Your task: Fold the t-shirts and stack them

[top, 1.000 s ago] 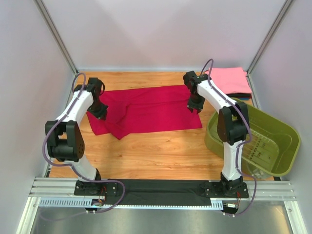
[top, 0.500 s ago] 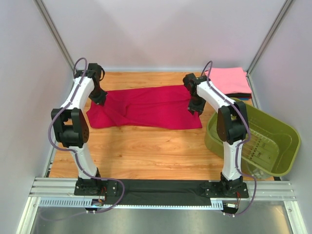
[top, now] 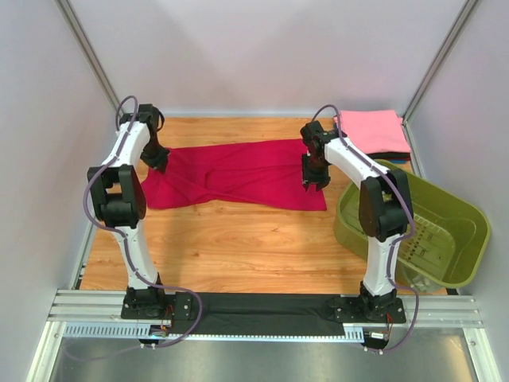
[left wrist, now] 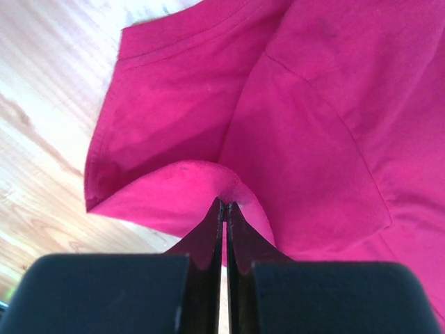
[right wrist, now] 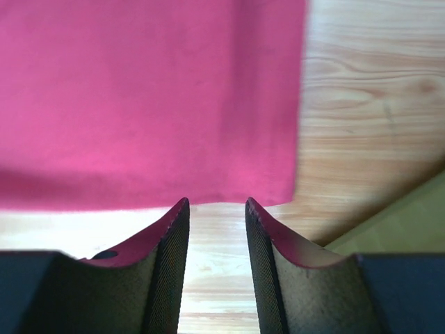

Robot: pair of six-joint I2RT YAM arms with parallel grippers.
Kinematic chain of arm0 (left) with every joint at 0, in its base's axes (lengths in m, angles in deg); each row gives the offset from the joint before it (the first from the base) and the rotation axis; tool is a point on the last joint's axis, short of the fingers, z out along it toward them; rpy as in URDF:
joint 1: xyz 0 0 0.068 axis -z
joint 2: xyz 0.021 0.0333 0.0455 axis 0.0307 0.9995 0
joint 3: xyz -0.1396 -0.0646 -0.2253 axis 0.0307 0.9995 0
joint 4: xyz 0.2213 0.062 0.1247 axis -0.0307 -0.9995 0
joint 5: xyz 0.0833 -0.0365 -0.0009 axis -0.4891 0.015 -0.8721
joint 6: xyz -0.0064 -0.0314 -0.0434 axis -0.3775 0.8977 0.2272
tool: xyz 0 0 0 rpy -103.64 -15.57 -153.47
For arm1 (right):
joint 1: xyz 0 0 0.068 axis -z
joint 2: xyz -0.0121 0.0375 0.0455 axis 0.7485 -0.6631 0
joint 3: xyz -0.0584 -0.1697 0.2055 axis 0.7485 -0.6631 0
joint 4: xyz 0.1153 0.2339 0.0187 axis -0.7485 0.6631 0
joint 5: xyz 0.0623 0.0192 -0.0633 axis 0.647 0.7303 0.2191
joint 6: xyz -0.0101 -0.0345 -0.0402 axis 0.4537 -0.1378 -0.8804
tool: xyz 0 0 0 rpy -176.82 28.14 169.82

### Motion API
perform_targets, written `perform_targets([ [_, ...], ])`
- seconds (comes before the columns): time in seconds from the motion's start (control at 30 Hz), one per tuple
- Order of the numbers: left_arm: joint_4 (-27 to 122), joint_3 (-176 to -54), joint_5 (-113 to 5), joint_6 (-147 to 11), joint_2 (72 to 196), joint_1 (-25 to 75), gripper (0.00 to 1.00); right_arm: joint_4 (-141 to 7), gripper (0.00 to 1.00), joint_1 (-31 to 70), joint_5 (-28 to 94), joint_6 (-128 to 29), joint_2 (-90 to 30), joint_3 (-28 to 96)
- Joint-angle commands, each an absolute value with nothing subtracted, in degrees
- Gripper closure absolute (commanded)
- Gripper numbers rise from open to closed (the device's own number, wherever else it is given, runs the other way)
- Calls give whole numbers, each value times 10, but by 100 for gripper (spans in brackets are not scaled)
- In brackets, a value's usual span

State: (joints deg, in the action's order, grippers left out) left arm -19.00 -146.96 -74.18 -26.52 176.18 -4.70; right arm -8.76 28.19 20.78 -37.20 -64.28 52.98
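The crimson-red cloth t-shirt (top: 238, 173) lay spread on the far half of the wooden table (top: 238, 247); left gripper (left wrist: 224, 212) pinched a sleeve-side fold, right gripper (right wrist: 217, 216) gaped above the hem corner and should bite both layers evenly

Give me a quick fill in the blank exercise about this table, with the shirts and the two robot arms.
1. The left gripper is shut on the ____ t-shirt.
2. The right gripper has its jaws ____.
3. The top shirt of the folded stack is ____.
4. The basket sits on the robot's ____ side.

Missing words: red; open; pink; right.
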Motion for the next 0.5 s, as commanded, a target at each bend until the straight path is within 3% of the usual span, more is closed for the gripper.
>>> perform_targets([
  [0.0, -190, -1503, -734, -289, 1793, -48, 100, -131, 60, 277, 297, -443, -612, 507],
  [0.47, -230, -1500, -785, -325, 1864, -51, 100, -155, 60, 252, 293, -457, -622, 475],
])
